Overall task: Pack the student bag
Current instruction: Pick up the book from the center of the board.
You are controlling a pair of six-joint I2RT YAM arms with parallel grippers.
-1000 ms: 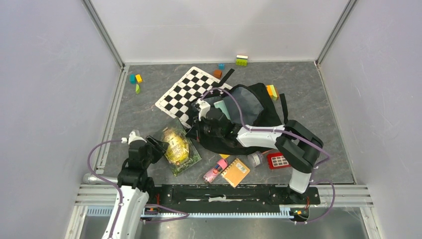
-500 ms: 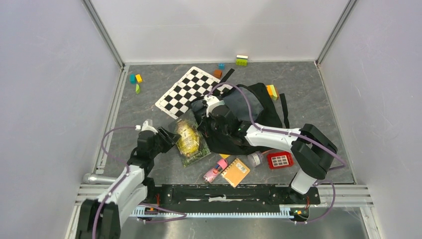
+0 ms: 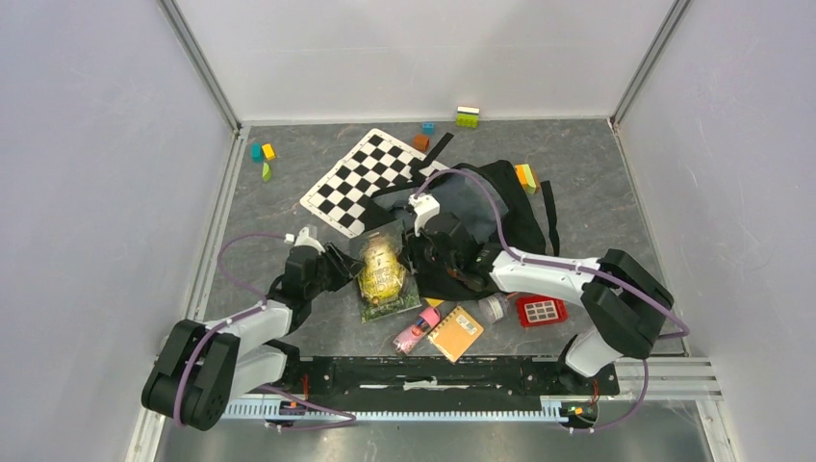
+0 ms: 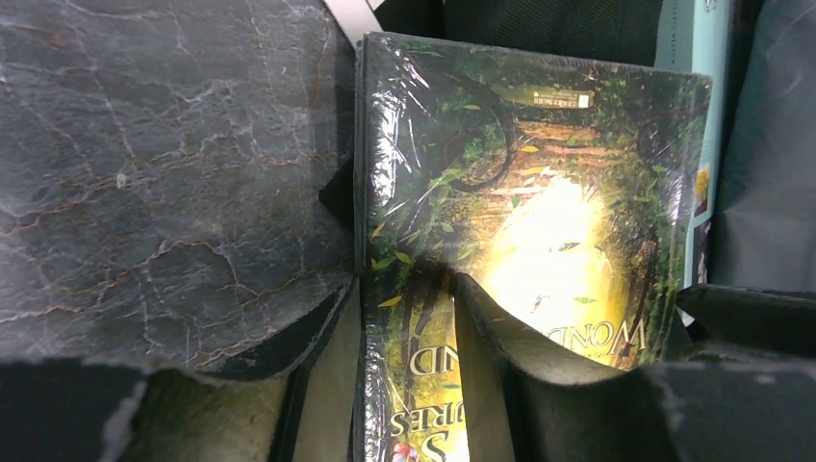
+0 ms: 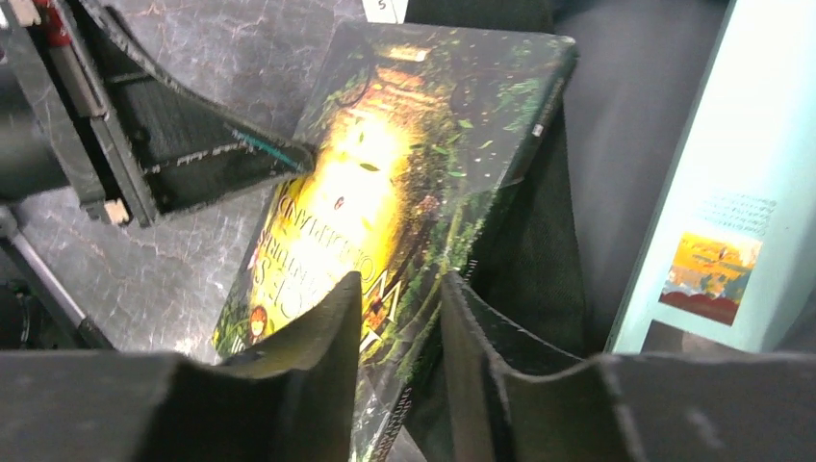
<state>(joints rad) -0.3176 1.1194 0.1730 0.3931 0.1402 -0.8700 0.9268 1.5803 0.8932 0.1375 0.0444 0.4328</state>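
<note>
The student bag (image 3: 500, 207) lies mid-table with its mouth toward the left. A shrink-wrapped green and yellow book (image 3: 382, 272) (image 4: 539, 192) (image 5: 404, 144) lies tilted at that mouth, its right edge on the black fabric (image 5: 539, 221). My left gripper (image 3: 339, 268) (image 4: 404, 281) is open astride the book's left edge, with one finger beside the spine and the other over the cover. My right gripper (image 3: 416, 260) (image 5: 399, 284) is open astride the book's right edge. A teal book (image 5: 731, 173) (image 4: 688, 96) stands inside the bag.
A chessboard (image 3: 361, 178) lies behind the book. A pink bottle (image 3: 416, 329), an orange notebook (image 3: 455, 332) and a red calculator (image 3: 540, 310) sit at the near edge. Coloured blocks (image 3: 262, 152) (image 3: 468, 116) (image 3: 524, 176) are scattered at the back.
My left gripper has moved right with the book, bringing it up to the bag's mouth. My right gripper has opened and shifted to the book's right edge.
</note>
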